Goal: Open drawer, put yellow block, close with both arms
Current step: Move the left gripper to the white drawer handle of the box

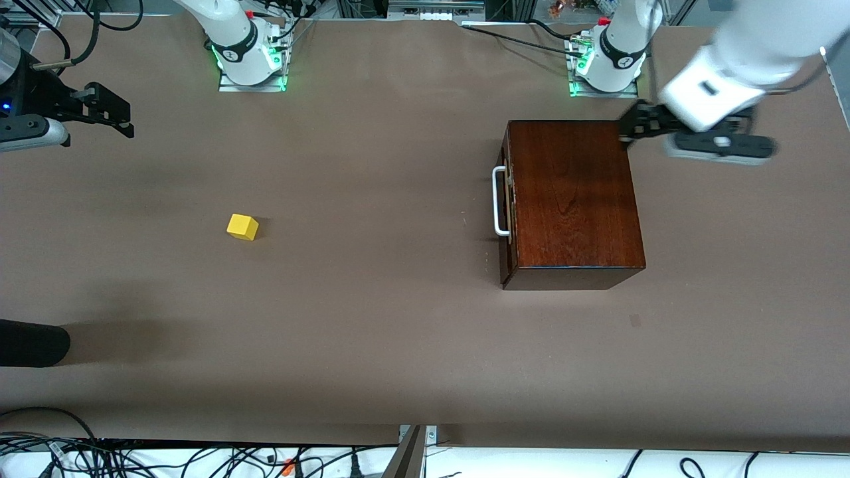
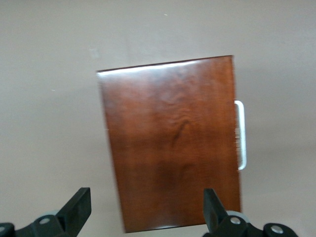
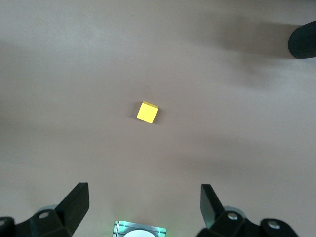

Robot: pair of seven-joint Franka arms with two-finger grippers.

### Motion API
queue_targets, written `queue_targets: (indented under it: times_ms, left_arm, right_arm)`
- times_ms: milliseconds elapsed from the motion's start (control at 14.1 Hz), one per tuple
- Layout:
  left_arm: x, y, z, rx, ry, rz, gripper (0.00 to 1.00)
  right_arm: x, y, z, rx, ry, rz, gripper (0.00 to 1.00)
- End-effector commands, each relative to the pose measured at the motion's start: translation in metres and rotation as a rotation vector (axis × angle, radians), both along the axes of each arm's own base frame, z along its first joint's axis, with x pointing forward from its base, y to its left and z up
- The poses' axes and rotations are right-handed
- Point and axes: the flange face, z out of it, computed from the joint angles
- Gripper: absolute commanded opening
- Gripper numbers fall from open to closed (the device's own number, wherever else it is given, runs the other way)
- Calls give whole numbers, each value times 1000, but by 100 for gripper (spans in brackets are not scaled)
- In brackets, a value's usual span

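The yellow block (image 1: 242, 227) lies alone on the brown table toward the right arm's end; the right wrist view shows the block (image 3: 147, 112) well apart from the fingers. The dark wooden box (image 1: 574, 199) sits near the left arm's base. Its drawer front (image 1: 508, 206) is flush and closed, and the white handle (image 1: 499, 202) faces the right arm's end. My left gripper (image 1: 631, 126) hangs open over the box's edge closest to its base; the left wrist view looks down on the box top (image 2: 173, 143) and handle (image 2: 240, 134). My right gripper (image 1: 109, 113) is open in the air at the right arm's end.
A black rounded object (image 1: 33, 342) juts in at the right arm's end of the table, nearer the front camera than the block. Cables run along the table's front edge (image 1: 199, 458). The arm bases (image 1: 249, 56) (image 1: 607, 63) stand along the table's back edge.
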Motion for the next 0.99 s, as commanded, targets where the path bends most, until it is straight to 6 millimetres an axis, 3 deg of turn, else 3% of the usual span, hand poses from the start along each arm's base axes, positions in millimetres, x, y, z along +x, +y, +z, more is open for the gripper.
queue_targets:
  times_ms: [0,284,497,924]
  left_arm:
    - [12,-61,-5,-20,13,38,100]
    - [-19,-169,-49,84,-12,59,100]
    - [-35,-222,-85,133,-58,85,100]
    - [-50,-283,-172,229,-113,99,100]
  right_arm:
    - [2,1,6,15,-1,9,100]
    - [2,1,6,15,-1,9,100]
    - [1,1,6,15,0,10,100]
    - [1,-1,6,15,2,6,100]
